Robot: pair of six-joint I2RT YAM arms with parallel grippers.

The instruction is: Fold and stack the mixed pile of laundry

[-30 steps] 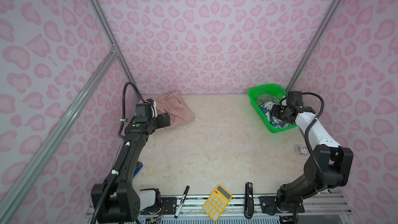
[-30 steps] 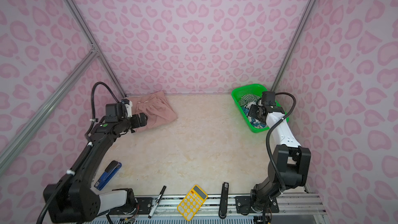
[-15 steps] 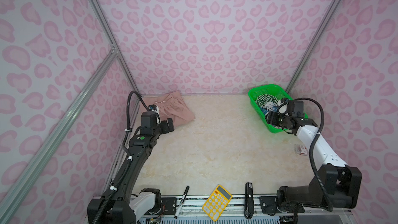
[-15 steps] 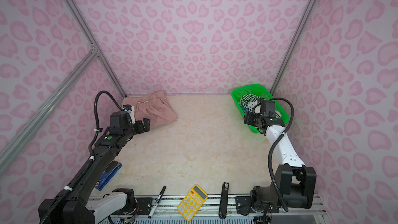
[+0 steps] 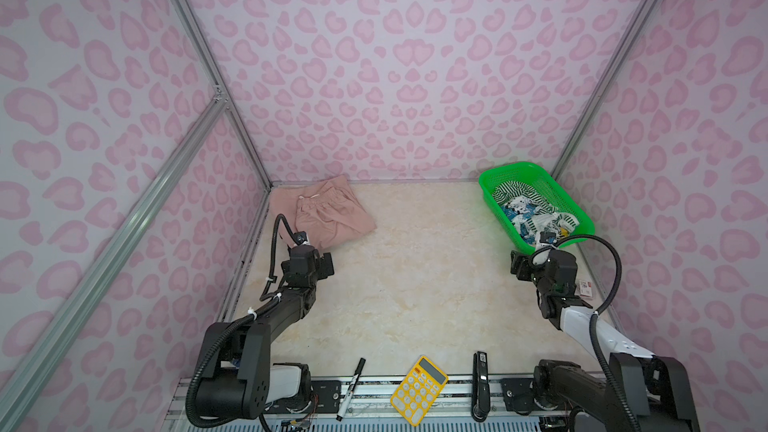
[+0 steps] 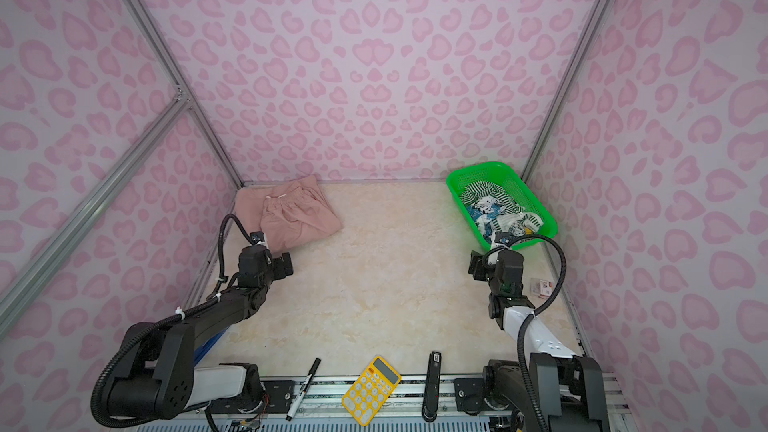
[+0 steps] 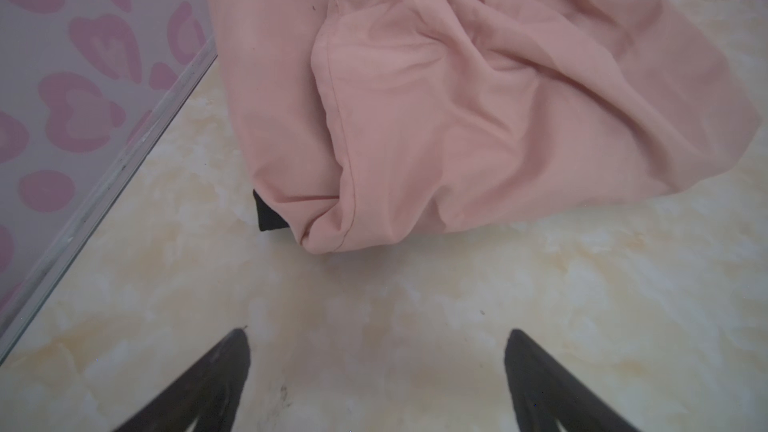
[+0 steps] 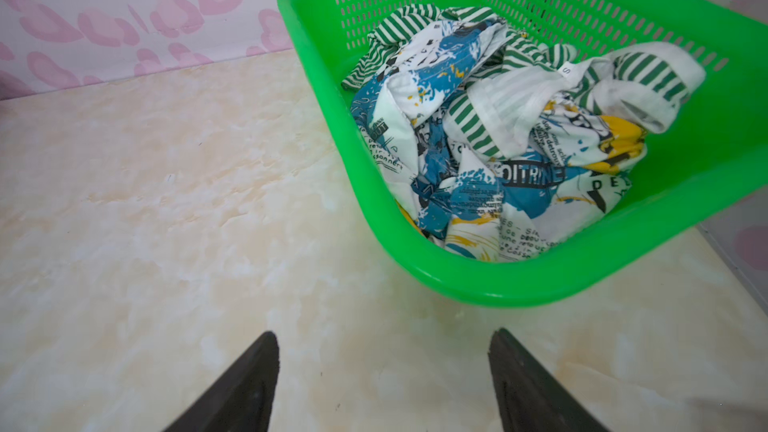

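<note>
Nearest to me, along the front rail, lay a yellow plastic calculator (image 5: pixel 419 390). A black-capped white marker pen (image 5: pixel 351 388) was on its left and a slim black bar-shaped device (image 5: pixel 480 384) on its right (what that one was, I could not tell). Beyond them ran the cream marbled surface (image 5: pixel 415 284).

Partway back on the left side, the left fingers (image 7: pixel 208 384) stood spread wide over the surface with nothing between them. They pointed at the dusty-pink drawstring shorts (image 7: pixel 457 97), near them but clear of the cloth. On the right side, the right fingers (image 8: pixel 241 388) were also spread and empty. They faced the near rim of the bright green plastic mesh basket (image 8: pixel 519 284) without touching it.

Farther back, the laundry sat in two places. The shorts lay rumpled in the far left corner, up against the back wall, with their white cord (image 5: pixel 309 197) showing at the waistband. A corner of black fabric (image 7: pixel 268 218) poked out from under their near edge. The basket stood in the far right corner. Inside it, a green-and-white striped piece (image 8: pixel 478 122) and a blue-and-white printed piece (image 8: pixel 469 197) were crumpled together. In both top views the stripes showed mostly toward the basket's far end and the print toward its near end.
</note>
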